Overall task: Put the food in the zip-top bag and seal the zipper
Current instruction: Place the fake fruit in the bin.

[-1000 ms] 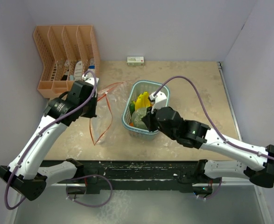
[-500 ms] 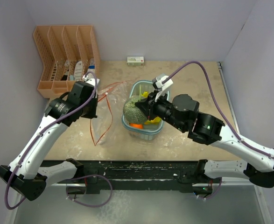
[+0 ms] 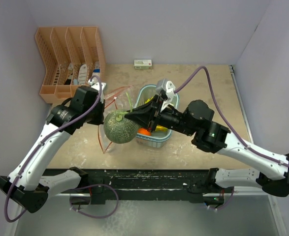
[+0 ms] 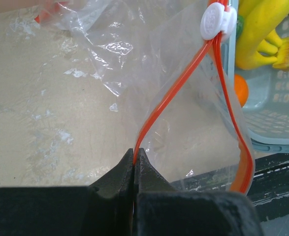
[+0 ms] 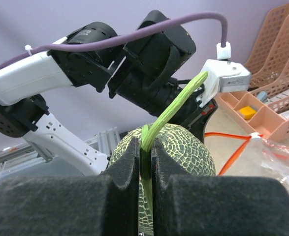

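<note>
From above, the right jaws pinch the green melon by its stem, hanging just beyond them over the zip-top bag.

Left wrist: the left jaws are shut on the bag's orange zipper rim, with the mouth gaping ahead.

Right wrist: the stem is clamped between them. I'd lower it slowly, centred over that mouth.

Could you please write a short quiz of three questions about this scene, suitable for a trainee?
1. True or false: the right tool holds the green melon by its stem.
2. Fill in: the bananas lie in the light blue ____.
3. What does the left tool pinch? A) the bananas B) the bag's orange zipper strip C) the green melon
Key: 1 true; 2 basket; 3 B.
</note>
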